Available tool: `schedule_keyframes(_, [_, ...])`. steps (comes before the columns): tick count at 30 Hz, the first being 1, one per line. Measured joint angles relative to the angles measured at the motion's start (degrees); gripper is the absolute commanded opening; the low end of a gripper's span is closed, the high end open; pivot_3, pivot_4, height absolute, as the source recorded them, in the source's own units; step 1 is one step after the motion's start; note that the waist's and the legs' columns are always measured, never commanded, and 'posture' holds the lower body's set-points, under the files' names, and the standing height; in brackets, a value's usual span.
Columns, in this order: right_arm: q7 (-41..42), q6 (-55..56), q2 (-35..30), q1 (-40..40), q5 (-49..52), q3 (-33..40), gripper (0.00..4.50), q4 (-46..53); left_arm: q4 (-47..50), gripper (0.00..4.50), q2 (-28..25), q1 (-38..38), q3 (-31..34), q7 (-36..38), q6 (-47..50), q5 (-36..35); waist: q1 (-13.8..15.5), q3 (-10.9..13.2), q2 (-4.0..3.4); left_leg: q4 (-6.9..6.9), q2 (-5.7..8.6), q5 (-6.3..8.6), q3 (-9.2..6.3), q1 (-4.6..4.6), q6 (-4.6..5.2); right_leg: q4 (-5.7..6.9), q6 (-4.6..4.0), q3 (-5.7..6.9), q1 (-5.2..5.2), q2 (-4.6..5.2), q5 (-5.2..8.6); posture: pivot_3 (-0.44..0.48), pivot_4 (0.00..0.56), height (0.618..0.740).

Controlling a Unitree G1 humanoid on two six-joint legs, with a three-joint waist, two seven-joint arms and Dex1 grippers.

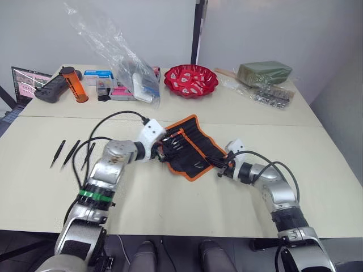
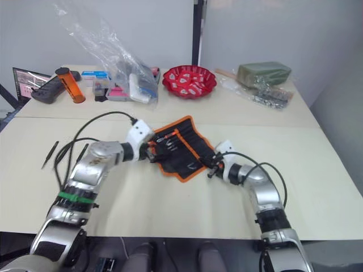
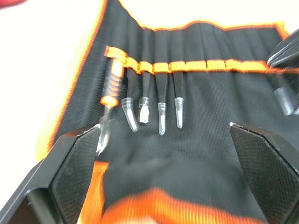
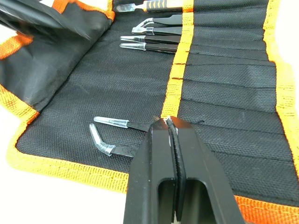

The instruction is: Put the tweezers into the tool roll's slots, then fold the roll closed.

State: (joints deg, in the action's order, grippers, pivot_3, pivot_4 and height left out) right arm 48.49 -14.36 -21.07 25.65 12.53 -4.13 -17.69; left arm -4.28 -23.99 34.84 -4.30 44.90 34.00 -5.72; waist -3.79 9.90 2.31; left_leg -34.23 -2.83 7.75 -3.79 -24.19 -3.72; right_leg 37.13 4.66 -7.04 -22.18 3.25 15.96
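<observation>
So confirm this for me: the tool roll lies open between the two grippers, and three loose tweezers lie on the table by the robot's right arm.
Not quite. The three loose tweezers lie on the table by the robot's left arm, not its right; the left eye view shows them. The rest holds: the tool roll lies open between the left gripper and the right gripper.
</observation>
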Motion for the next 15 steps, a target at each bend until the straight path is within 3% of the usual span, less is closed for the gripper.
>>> schedule_keyframes(5, [0.3,0.3,0.2,0.8,0.0,-0.3,0.00,-1.2,9.7,4.49,0.2,-3.3,10.4,-4.7,4.0,-6.2,-0.3,0.0,-0.01,0.01,-0.01,0.01,0.00,0.04,0.00,0.00,0.00,-0.02,0.00,0.00,0.00,0.000,0.150,0.740])
schedule_keyframes(11, [1.6,2.0,0.1,2.1,-0.1,-0.9,0.00,-3.6,18.7,4.49,-5.8,-15.1,25.2,-8.9,7.6,-11.5,-0.5,0.0,0.01,0.06,-0.03,0.01,0.02,0.08,0.00,-0.04,-0.02,-0.02,0.02,0.00,0.00,0.000,0.150,0.740])
schedule_keyframes(15, [1.8,3.0,0.1,3.0,-0.3,-1.3,0.00,-5.3,25.2,4.49,-6.3,-24.9,34.6,-11.7,9.5,-14.6,-0.4,0.0,0.01,0.06,-0.05,0.01,0.03,0.10,-0.01,-0.03,-0.07,-0.01,0.02,0.01,0.00,0.000,0.150,0.740])
